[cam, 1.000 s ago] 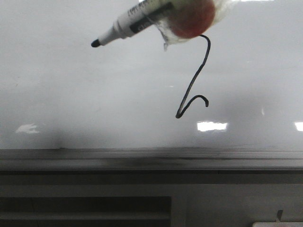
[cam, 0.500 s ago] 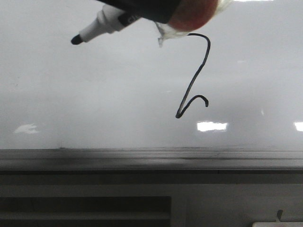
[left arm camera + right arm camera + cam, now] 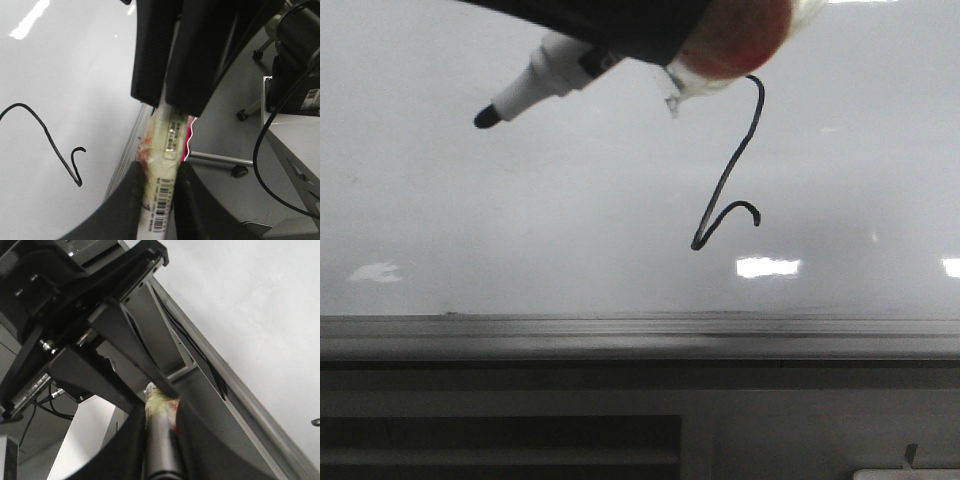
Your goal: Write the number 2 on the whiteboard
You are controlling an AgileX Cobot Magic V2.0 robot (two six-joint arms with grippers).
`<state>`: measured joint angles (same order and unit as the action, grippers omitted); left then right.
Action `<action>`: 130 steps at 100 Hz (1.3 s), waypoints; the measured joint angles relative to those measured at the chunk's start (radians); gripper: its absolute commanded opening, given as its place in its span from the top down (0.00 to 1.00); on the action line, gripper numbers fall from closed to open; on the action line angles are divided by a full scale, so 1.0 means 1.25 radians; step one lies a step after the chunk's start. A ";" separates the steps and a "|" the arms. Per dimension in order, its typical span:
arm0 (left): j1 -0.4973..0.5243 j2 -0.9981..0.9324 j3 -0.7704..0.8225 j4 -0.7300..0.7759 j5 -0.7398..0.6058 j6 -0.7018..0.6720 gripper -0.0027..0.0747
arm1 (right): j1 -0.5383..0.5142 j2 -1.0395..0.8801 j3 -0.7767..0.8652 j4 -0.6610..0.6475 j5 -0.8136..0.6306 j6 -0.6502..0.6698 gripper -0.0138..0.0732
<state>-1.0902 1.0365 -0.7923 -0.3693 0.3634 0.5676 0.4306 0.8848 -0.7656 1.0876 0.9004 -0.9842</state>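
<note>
marker pen (image 3: 545, 80) tip shifted left; dark tool (image 3: 610, 20) now covers its barrel

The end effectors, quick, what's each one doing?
Left end effector: closed on the marker pen.
Right end effector: closed on the same marker pen.

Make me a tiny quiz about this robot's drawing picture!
1. True or false: the marker pen has its tip touching the number 2.
2. What colour is the number 2's line? A red, B black, C green.
3. What runs along the lower edge of the whiteboard?

Key: 1 false, the tip is off to the side, apart from it. 2 B. 3 a grey ledge.
</note>
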 measured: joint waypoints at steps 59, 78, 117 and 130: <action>0.160 -0.138 0.089 0.023 -0.161 -0.185 0.99 | -0.002 -0.186 0.070 0.008 -0.339 0.052 0.31; 0.195 -0.182 0.187 -0.033 -0.300 -0.253 0.99 | -0.003 -0.299 0.173 0.048 -0.469 0.067 0.31; 0.195 -0.051 0.244 -0.236 -0.521 -0.262 0.99 | -0.003 -0.349 0.254 0.116 -0.537 0.069 0.31; 0.174 -0.005 0.244 -0.269 -0.533 -0.263 0.99 | -0.003 -0.349 0.254 0.119 -0.538 0.069 0.31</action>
<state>-0.8727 1.0308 -0.4868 -0.7059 -0.3023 0.2384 0.4270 0.4482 -0.4482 1.2361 0.2276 -0.8976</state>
